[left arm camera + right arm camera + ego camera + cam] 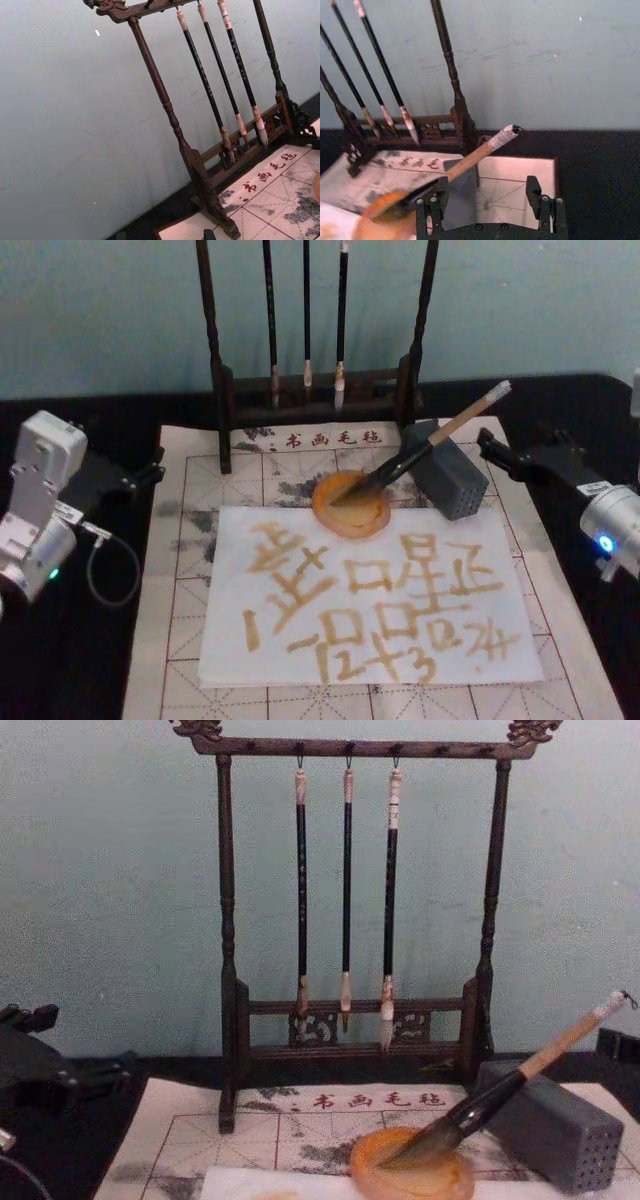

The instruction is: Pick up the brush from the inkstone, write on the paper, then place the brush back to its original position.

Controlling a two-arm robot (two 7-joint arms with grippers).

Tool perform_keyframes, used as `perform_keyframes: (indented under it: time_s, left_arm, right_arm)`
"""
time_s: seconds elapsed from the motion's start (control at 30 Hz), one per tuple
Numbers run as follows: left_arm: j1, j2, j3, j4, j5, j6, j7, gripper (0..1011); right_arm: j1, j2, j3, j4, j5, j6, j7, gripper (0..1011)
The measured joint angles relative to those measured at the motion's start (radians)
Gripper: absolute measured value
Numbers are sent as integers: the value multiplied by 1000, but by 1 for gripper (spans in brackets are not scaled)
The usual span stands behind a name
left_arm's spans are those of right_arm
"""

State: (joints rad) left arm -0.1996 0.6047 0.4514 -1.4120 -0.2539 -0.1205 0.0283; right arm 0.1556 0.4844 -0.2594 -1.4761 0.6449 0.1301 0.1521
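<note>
Black worktop: brush [420, 448] tuft rests in inkstone [352, 528] at paper's [240, 525] far edge; right gripper [486, 182] spread wide, empty; left gripper [140, 478] parked at left edge.

A dark carved wooden stand [228, 920] rises at the back of a black tabletop [100, 660], before a pale teal wall [110, 890]. Three thin black-handled brushes [347, 880] hang from its top bar, tips down. At its foot lies an off-white mat [180, 620] with red grid lines, red characters and grey ink stains. A grey block [555, 1125], one end dotted with holes, lies on it near the stand's right post.
</note>
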Motion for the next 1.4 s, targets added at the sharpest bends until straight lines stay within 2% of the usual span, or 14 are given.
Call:
perform_keyframes:
  time_s: [0.17, 0.37, 0.57, 0.63, 0.8, 1.0, 1.4]
  left_arm:
    - [0, 0, 0, 0, 0, 0, 0, 1001]
    - [0, 0, 0, 0, 0, 0, 0, 1001]
    - [0, 0, 0, 0, 0, 0, 0, 1001]
    - [0, 0, 0, 0, 0, 0, 0, 1001]
    - [0, 0, 0, 0, 0, 0, 0, 1001]
    - [0, 0, 0, 0, 0, 0, 0, 1001]
    - [0, 0, 0, 0, 0, 0, 0, 1001]
  right_arm:
    - [2, -44, 39, -11, 80, 76, 3, 1000]
    - [19, -107, 82, -11, 207, 183, -41, 1000]
    - [42, -153, 103, 8, 298, 242, -96, 1000]
    - [46, -158, 105, 11, 308, 248, -104, 1000]
    - [83, -201, 122, 50, 385, 292, -157, 1000]
    - [111, -227, 126, 86, 431, 299, -182, 1000]
    - [152, -253, 112, 142, 477, 285, -204, 1000]
